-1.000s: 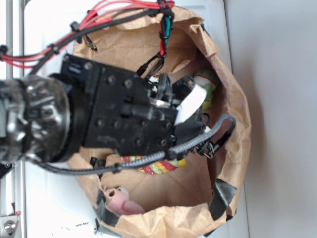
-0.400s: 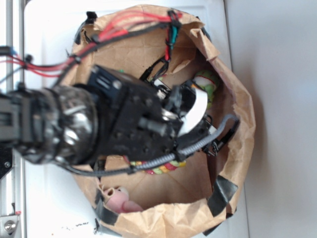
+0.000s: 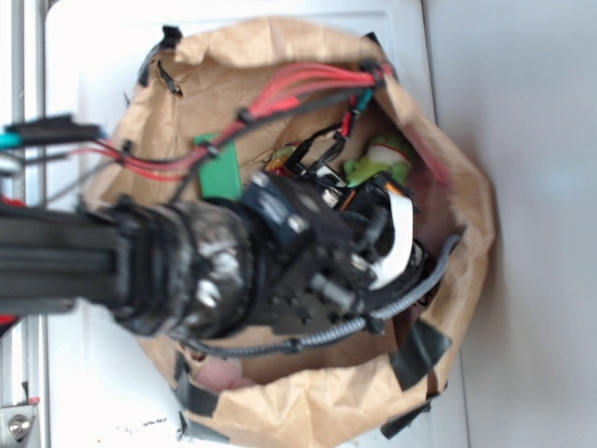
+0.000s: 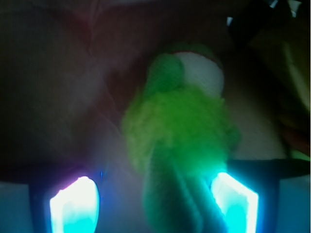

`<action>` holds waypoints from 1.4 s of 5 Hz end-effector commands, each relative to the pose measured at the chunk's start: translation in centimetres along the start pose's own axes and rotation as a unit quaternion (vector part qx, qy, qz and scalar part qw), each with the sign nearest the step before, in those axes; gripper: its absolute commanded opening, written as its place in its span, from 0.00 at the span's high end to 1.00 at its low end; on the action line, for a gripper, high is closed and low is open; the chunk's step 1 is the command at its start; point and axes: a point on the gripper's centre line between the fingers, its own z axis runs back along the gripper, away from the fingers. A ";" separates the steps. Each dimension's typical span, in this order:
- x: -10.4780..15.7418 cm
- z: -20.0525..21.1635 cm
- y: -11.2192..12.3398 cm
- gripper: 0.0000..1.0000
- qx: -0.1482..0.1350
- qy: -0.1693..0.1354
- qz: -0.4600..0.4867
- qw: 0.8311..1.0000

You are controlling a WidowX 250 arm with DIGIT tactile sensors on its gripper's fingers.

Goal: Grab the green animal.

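Gripper (image 4: pixel 153 201) of black robot arm, jaws spread wide | fuzzy lime-green plush frog (image 4: pixel 182 131) lies between glowing fingertips (image 4: pixel 75 206), nearer the right one, long axis toward 12 o'clock | inside crumpled brown paper bag (image 3: pixel 280 56).

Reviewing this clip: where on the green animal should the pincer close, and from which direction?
Across the fuzzy body of the green animal, below the white patch at its head. In the wrist view it lies lengthwise between the two fingers, so coming straight down from above and closing on its flanks looks best. The pincer stands open, with the right pad already close to the plush.
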 end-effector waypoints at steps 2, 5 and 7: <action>2.5 -0.8 -1.9 1.00 -0.013 -0.019 0.016 1.000; 2.3 2.1 -0.5 1.00 -0.052 0.009 0.001 0.999; 2.8 6.1 0.9 1.00 -0.086 0.062 -0.013 0.994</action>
